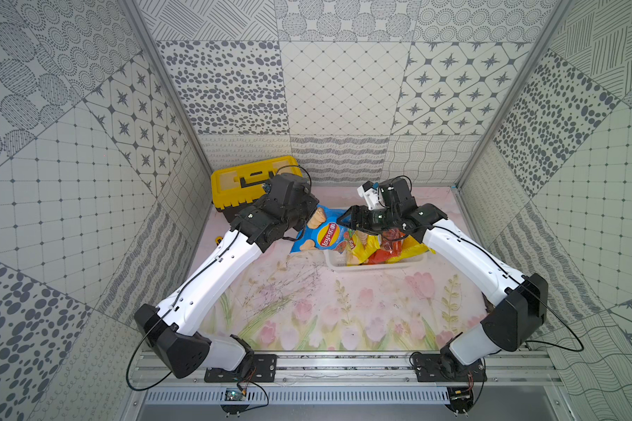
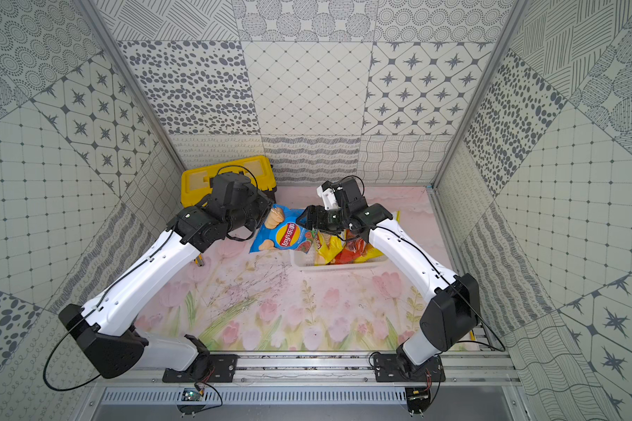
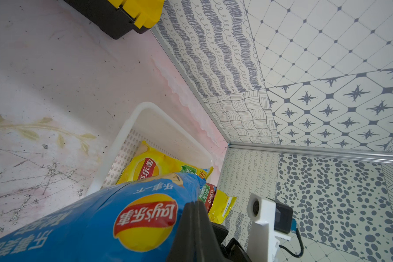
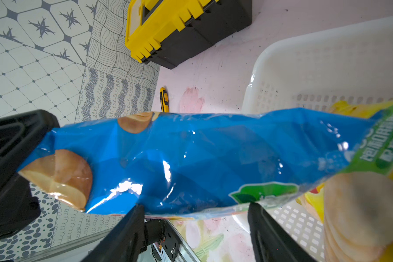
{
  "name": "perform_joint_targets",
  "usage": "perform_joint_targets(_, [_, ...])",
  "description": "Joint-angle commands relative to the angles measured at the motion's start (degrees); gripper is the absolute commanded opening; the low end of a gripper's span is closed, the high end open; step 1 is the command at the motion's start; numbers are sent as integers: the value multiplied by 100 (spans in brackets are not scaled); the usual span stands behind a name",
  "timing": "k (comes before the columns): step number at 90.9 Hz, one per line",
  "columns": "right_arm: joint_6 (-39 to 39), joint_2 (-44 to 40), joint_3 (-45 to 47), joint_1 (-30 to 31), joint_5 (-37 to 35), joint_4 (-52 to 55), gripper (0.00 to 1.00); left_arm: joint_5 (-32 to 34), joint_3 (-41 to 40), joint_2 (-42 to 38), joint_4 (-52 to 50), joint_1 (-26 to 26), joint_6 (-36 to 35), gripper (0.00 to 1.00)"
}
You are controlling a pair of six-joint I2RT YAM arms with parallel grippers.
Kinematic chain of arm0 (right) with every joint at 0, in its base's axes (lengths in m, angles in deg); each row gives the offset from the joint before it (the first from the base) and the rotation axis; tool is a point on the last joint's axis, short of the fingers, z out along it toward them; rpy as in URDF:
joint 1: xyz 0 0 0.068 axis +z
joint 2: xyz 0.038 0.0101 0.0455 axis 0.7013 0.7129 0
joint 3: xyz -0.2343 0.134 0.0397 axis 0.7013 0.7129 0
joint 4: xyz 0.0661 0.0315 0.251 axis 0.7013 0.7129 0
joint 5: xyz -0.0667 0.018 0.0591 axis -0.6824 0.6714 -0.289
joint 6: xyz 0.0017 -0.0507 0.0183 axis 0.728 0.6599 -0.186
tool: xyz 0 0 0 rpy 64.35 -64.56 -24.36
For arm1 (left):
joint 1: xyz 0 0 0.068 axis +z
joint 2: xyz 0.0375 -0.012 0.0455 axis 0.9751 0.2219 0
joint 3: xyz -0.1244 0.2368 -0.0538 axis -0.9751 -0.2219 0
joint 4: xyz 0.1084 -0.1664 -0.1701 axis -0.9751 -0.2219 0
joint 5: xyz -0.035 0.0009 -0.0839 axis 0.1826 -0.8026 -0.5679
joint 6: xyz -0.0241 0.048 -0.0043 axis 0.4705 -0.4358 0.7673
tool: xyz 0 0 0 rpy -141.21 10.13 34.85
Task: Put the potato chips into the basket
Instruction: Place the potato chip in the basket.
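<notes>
The basket (image 1: 376,269) sits centre-back on the bench (image 1: 307,310), with the toolbox (image 1: 234,189) in its back-left corner. Bare surface runs to the front edge. My left gripper (image 3: 188,207) clamps the blue bag (image 1: 325,237) aloft over the basket's left rim. I see the right gripper (image 4: 195,206) with its jaws apart, tips at the bag's edge.

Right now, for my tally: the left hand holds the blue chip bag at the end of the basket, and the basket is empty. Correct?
Not empty. The left hand holds the blue chip bag at the end of the basket, but both top views show yellow bags and a red bag in it.
</notes>
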State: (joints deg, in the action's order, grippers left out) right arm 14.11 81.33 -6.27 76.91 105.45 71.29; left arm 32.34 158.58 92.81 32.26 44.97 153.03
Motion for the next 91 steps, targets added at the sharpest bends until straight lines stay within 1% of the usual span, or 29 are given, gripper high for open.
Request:
perform_joint_targets(1, [116, 129, -163, -21, -9, -207, 76, 93, -109, -37, 479, -70, 226, 0])
perform_joint_targets(51, [182, 716, -506, -38, 123, -198, 76, 51, -257, 129, 667, -88, 521, 0])
perform_joint_targets(57, [191, 731, -525, -54, 125, -198, 76, 30, -298, 146, 716, -87, 548, 7])
perform_joint_targets(67, [201, 741, -539, -117, 128, -185, 76, -27, -299, 180, 771, -92, 571, 30])
perform_joint_targets(75, [201, 766, -585, -155, 146, -173, 76, -55, -317, 202, 780, -93, 595, 43])
perform_joint_targets(83, [210, 812, -649, -179, 163, -155, 77, -103, -341, 234, 798, -92, 611, 49])
perform_joint_targets(91, [200, 881, -726, -180, 170, -138, 76, -159, -382, 258, 872, -92, 608, 49])
